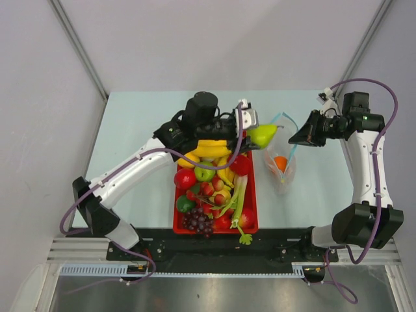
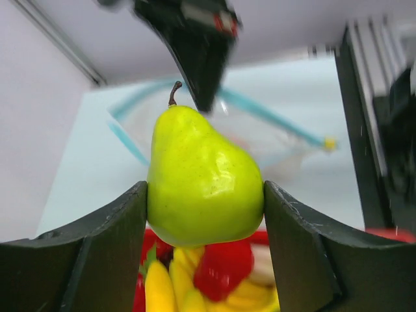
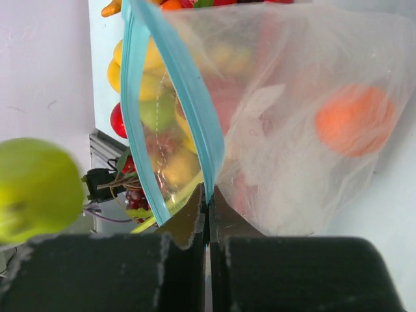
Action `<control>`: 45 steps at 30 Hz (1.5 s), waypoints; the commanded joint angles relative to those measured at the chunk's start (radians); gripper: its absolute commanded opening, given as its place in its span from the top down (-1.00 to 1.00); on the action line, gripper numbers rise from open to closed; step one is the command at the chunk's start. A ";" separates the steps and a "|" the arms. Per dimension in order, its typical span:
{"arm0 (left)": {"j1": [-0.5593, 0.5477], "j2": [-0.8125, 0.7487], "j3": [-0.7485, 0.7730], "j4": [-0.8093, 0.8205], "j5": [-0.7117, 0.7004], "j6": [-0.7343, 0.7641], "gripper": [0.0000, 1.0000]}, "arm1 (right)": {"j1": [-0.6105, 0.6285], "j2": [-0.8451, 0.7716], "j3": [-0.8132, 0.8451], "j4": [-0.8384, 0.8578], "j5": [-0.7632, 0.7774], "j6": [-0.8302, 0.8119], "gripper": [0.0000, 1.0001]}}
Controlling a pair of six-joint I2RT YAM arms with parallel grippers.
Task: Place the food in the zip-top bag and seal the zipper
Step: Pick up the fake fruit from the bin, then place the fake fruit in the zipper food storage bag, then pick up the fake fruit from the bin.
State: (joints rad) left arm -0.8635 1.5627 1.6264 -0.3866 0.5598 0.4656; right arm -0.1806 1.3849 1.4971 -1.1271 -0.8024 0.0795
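We get the glossy green pear (image 3: 36,188) as a blur cut by the right wrist view's left edge, a round orange fruit (image 3: 354,120) hazy through the clear crinkly zip-top bag (image 3: 273,71), the far end of the red rectangular tray (image 1: 254,201) hidden under the left arm (image 1: 149,159)

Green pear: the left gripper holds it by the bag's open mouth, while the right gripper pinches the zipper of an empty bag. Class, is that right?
Not empty: the right wrist view shows an orange fruit inside the zip-top bag. The rest stands.
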 commanded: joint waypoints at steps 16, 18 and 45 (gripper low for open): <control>-0.112 0.208 0.104 0.244 -0.267 -0.404 -0.70 | -0.002 -0.007 -0.005 0.029 -0.075 0.029 1.00; -0.109 0.188 0.118 0.218 -0.239 -0.374 -0.99 | -0.003 -0.006 -0.006 0.027 -0.077 0.028 1.00; 0.511 -0.481 -0.585 -0.330 0.065 -0.065 -0.95 | -0.007 0.000 -0.008 0.026 -0.067 -0.017 1.00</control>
State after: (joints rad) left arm -0.3832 1.0962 1.0912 -0.6254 0.5892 0.3214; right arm -0.1875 1.3884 1.4864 -1.1164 -0.8474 0.0746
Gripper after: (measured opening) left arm 0.977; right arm 0.012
